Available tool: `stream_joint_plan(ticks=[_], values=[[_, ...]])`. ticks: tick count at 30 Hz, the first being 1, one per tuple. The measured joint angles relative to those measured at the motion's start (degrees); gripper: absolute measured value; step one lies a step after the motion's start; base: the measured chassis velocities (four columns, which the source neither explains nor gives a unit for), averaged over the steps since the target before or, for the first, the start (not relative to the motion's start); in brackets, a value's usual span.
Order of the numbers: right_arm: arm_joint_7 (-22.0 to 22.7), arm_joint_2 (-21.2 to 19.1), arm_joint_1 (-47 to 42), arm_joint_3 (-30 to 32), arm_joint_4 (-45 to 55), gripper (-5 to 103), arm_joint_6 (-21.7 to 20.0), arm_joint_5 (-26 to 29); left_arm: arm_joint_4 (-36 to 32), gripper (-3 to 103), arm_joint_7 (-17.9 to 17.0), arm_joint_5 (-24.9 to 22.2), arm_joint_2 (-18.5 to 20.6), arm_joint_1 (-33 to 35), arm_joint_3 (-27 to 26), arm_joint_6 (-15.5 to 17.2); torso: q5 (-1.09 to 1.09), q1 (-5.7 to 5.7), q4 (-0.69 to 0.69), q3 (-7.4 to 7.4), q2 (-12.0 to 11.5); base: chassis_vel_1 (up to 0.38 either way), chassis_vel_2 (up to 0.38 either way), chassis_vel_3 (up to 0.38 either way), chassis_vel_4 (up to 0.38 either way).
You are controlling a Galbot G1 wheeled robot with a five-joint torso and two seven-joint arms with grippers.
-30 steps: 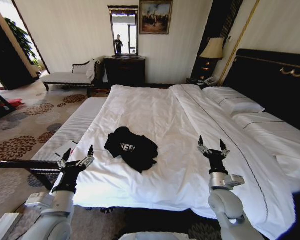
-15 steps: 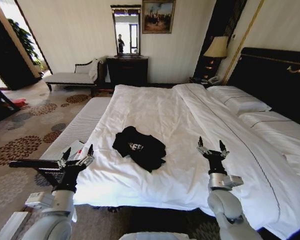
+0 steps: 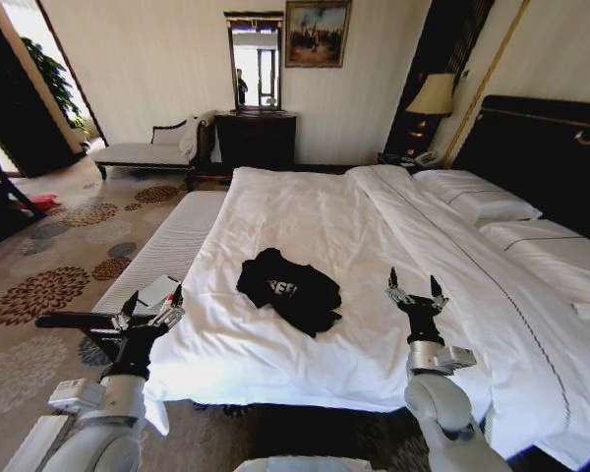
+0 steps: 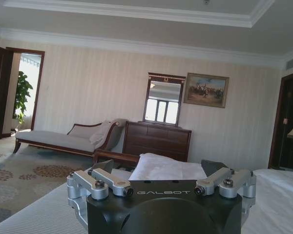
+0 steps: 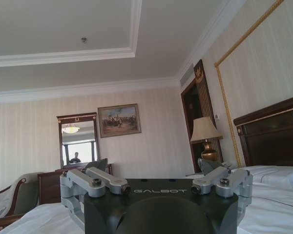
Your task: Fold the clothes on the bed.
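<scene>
Black T-shirt (image 3: 289, 289) crumpled on the bed (image 3: 374, 236), both grippers raised and released.

Lying in a rumpled heap on the white duvet, roughly mid-bed toward the near edge, white chest lettering partly visible, perhaps "FREE". Left gripper (image 3: 151, 306) held upright over the bed's near left corner, jaws spread, gripping nothing, apart from the shirt. Right gripper (image 3: 413, 289) upright over the duvet to the shirt's right, jaws likewise spread and empty. Pale striped bench (image 3: 162, 251) alongside the bed's left edge; dark headboard (image 3: 531, 157) at right, pillows (image 3: 477, 202) beneath it.
</scene>
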Motion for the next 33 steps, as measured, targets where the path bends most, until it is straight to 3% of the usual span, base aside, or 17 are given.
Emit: stream_joint_plan(ticks=[15,33], values=[[0.1,-0.2,0.6,-0.5,-0.7,100,-0.7,-0.9,0.0,100,-0.1,0.2,-0.7,0.2,-0.1,0.0,-0.02,-0.01,0.01,-0.01,0.0,0.000,0.000,0.000,0.000],[-0.9,-0.7,1.7,-2.0,-2.0,100,1.3,-1.4,0.0,100,-0.2,0.3,-0.4,-1.6,-0.1,0.1,-0.02,-0.02,0.01,-0.02,0.0,-0.028,0.048,0.036,-0.050]])
